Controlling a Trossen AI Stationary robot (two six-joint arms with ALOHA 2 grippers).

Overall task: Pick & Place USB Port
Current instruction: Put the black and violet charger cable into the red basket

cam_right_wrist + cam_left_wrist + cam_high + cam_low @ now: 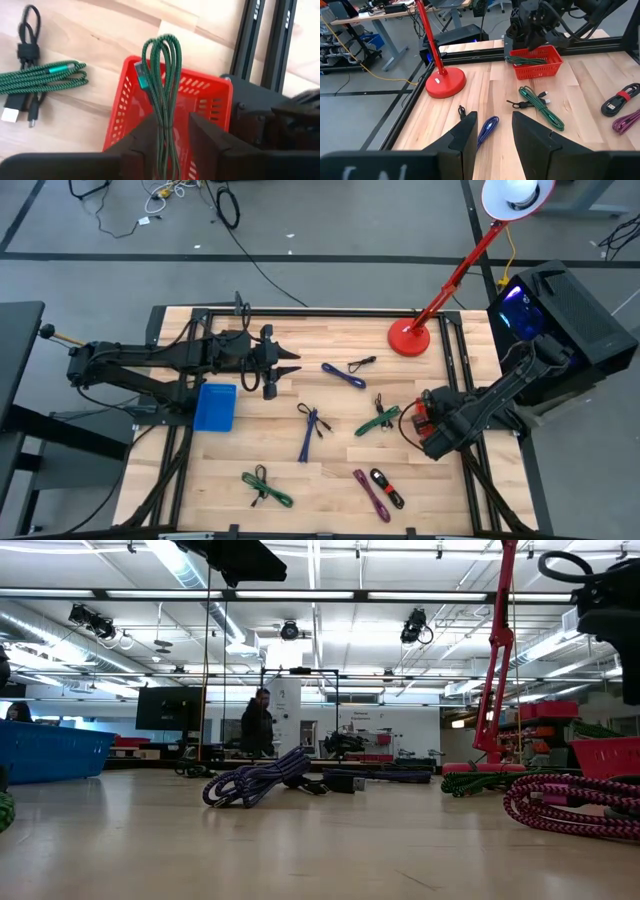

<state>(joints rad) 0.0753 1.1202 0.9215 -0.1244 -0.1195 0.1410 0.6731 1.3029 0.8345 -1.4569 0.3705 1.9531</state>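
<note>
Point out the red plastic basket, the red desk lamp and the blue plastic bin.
Red plastic basket (210,102): right wrist view, perforated back wall.
Red desk lamp (409,337): high view, round base.
Blue plastic bin (214,407): high view, floor of the bin.

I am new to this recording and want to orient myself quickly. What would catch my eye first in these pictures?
Probably the red desk lamp, standing at the table's far edge and leaning over the right side. Next, the right gripper over the red basket at the table's right edge, with a green cable between its parted fingers. Coiled cables lie scattered across the wooden table, and a blue bin sits near the left gripper.
</note>
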